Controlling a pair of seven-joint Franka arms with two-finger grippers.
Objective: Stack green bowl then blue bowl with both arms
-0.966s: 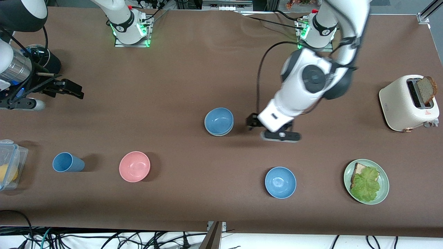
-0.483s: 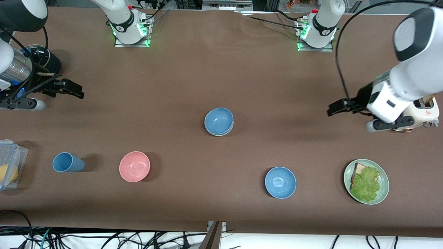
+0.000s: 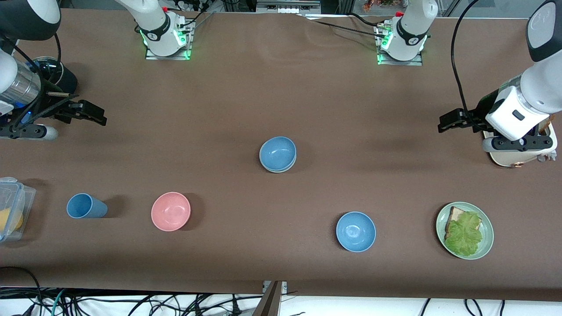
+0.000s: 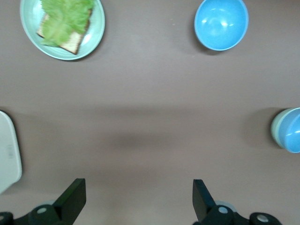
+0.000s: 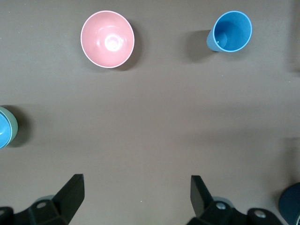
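Note:
The blue bowl (image 3: 277, 152) sits nested inside the green bowl (image 3: 279, 170) at the middle of the table; only a pale green rim shows under it. The left wrist view catches this pair at its edge, blue bowl (image 4: 292, 131) in green bowl (image 4: 276, 129). So does the right wrist view, blue bowl (image 5: 3, 130) in green bowl (image 5: 13, 124). My left gripper (image 3: 445, 123) hangs open and empty over the table beside the toaster (image 3: 505, 159). My right gripper (image 3: 93, 116) waits open and empty over the right arm's end.
A brighter blue bowl (image 3: 355, 231) and a green plate (image 3: 486, 224) with bread and lettuce lie nearer the front camera. A pink bowl (image 3: 171, 211) and blue cup (image 3: 86, 206) stand toward the right arm's end, a clear food box (image 3: 13, 206) at the table edge.
My left arm has swung away from beside the stacked bowls to the toaster at its own end of the table. The bowls and the right arm have not moved.

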